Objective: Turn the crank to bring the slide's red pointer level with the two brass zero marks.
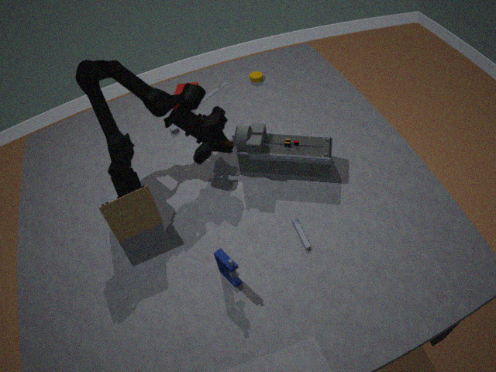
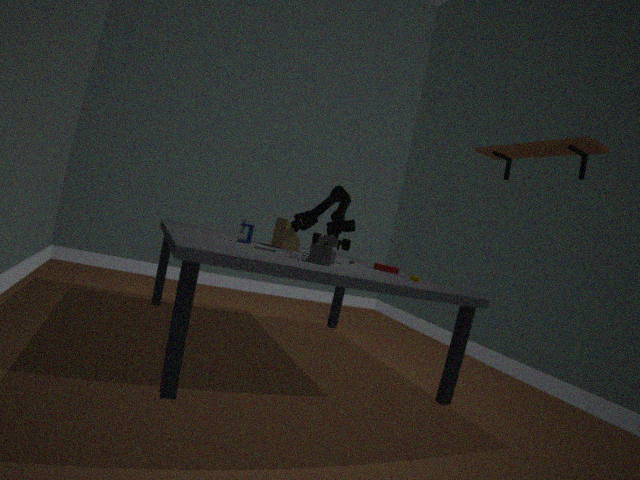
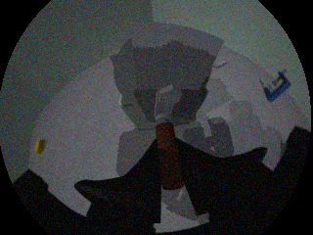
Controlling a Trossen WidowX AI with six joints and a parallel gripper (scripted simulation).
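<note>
The grey machine [image 1: 280, 149] [image 2: 321, 251] stands on the table. On its top, the red pointer [image 1: 296, 142] sits a little to the right of the two brass marks [image 1: 287, 140] in the top view, at the end away from the crank, so it is not level with them. My gripper [image 1: 231, 146] [image 3: 164, 140] is shut on the brown crank handle [image 3: 169, 164] at the machine's left end. The fingers lie on both sides of the handle in the wrist view. The crank arm is mostly hidden in the top view.
A blue clamp [image 1: 224, 264] [image 3: 278, 93] stands towards the front, with a pale bar [image 1: 301, 234] to its right. A yellow disc [image 1: 256, 76] [image 3: 39, 146] and a red block [image 1: 186, 86] [image 2: 386, 268] lie behind. A tan block [image 1: 134, 216] is by the arm's base.
</note>
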